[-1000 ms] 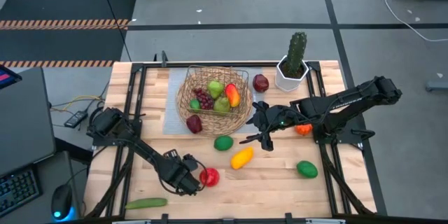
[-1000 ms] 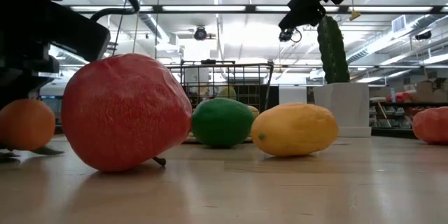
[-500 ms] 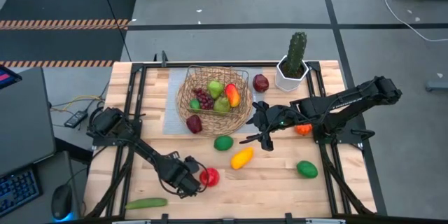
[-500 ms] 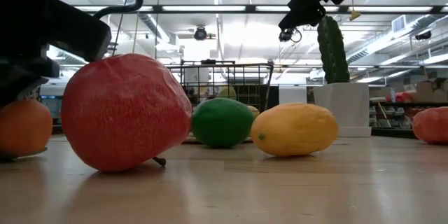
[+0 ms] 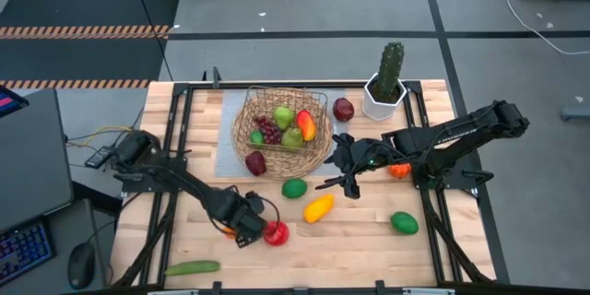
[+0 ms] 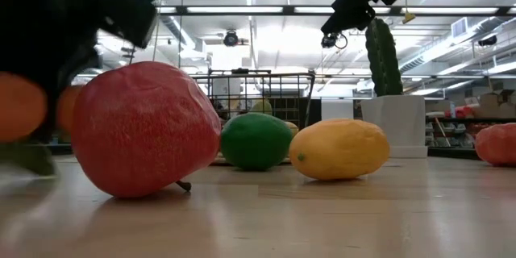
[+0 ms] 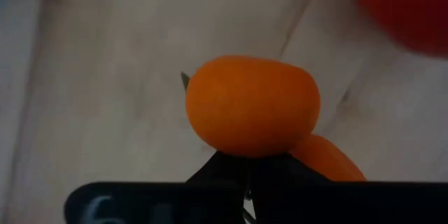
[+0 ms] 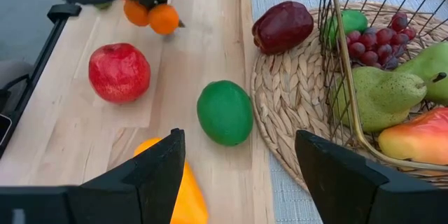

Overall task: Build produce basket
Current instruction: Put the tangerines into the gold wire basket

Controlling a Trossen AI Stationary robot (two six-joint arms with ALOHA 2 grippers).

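The wicker basket [image 5: 281,134] sits at the table's far middle and holds grapes, a pear and other produce. A dark red fruit [image 5: 256,162] lies on its near rim. On the table rest a red pomegranate [image 5: 276,232], a lime [image 5: 294,187], a lemon [image 5: 318,207], a green fruit [image 5: 404,223] and a cucumber [image 5: 192,267]. My left gripper [image 5: 238,230] is just left of the pomegranate, shut on a two-lobed orange fruit [image 7: 252,105]. My right gripper [image 5: 346,184] hovers open above the lime and lemon, with nothing between its fingers. My left gripper holds the orange fruit from above, its fingers pointing down. The fruit itself hides the place of contact in the left wrist view. Its two round lobes [image 8: 164,19] hang below the fingers, lifted clear of the table top.
A cactus in a white pot [image 5: 385,83] stands at the far right, with a dark red fruit [image 5: 343,109] next to it. An orange fruit [image 5: 398,171] lies under the right arm. Bare wood lies along the near edge between the cucumber and the green fruit.
My left gripper has shut on the orange fruit and gone up with it, a little toward the far edge. The fruit, which lay on the table left of the pomegranate, is now lifted clear. The pomegranate has stayed where it was.
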